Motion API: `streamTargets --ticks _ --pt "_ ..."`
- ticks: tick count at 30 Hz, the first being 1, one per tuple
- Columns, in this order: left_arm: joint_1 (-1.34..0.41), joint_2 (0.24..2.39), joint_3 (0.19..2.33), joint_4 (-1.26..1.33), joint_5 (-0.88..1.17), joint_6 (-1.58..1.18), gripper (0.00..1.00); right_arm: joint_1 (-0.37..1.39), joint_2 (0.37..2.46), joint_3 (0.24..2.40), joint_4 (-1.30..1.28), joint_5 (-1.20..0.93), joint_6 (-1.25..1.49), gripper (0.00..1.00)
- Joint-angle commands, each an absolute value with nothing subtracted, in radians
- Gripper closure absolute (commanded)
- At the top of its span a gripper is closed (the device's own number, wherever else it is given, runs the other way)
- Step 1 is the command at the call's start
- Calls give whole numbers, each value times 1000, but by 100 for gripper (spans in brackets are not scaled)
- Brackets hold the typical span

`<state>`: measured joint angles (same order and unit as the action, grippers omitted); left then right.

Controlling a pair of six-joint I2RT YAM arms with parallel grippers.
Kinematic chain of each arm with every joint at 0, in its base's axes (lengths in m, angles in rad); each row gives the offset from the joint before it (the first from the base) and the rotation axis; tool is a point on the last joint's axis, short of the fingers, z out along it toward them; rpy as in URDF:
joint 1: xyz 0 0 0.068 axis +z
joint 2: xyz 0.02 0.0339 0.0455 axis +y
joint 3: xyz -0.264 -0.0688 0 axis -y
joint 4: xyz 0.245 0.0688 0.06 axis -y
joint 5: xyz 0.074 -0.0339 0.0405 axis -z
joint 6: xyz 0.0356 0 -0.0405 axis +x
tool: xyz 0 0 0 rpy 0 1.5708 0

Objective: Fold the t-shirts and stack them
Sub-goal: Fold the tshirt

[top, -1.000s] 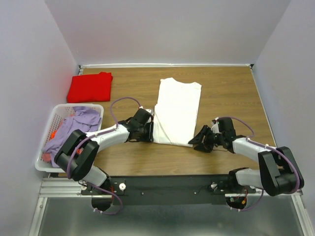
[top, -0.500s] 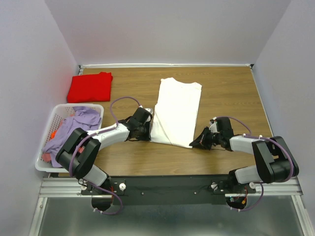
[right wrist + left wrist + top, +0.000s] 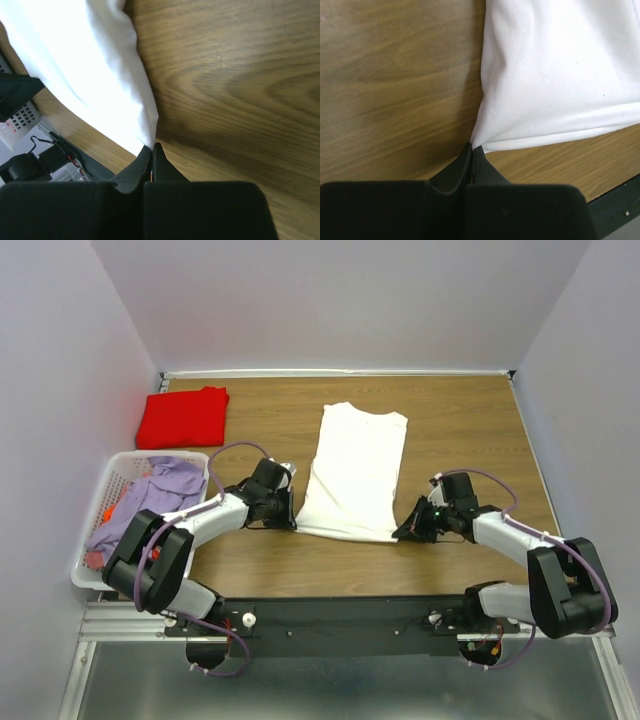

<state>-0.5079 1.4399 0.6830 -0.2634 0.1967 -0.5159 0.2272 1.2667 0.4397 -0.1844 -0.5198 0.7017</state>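
A white t-shirt (image 3: pixel 355 470) lies folded lengthwise in a long strip in the middle of the wooden table, collar end far. My left gripper (image 3: pixel 292 521) is shut on its near left corner, seen pinched at the fingertips in the left wrist view (image 3: pixel 472 146). My right gripper (image 3: pixel 400 532) is shut on the near right corner, seen in the right wrist view (image 3: pixel 152 145). The white t-shirt (image 3: pixel 560 75) fans out from each grip (image 3: pixel 85 75). A red t-shirt (image 3: pixel 184 416) lies folded at the far left corner.
A white slatted laundry basket (image 3: pixel 105 485) with lilac and orange clothes stands at the left edge, close to my left arm. White walls close the table on three sides. The black mounting rail (image 3: pixel 340 615) runs along the near edge.
Both grippers have shut on the shirt's near corners. The near hem has been drawn out wider and straighter, the left gripper moving left and the right staying at the right corner.
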Motion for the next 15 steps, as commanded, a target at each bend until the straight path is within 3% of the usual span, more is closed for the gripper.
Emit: streamTargets --ticks 1,4,7,8,10,13,15 --pt "-480 1439 644 -339 190 -483 100 206 1304 439 -301 -483 637 99" --pt "-482 1442 644 -347 236 -479 96 206 1353 446 -302 -555 617 94" --pt "-482 1434 638 -353 258 -476 85 206 1344 474 -313 -587 604 77" --pt "-482 1425 640 -356 256 -474 71 206 1333 486 -317 -583 604 67" --pt "-482 1407 655 -368 242 -474 52 206 1298 538 -325 -557 609 59" --pt "-480 1388 693 -386 229 -482 41 206 1301 600 -334 -509 615 57" --pt "-482 1373 733 -399 201 -486 40 204 1321 661 -333 -497 617 56"
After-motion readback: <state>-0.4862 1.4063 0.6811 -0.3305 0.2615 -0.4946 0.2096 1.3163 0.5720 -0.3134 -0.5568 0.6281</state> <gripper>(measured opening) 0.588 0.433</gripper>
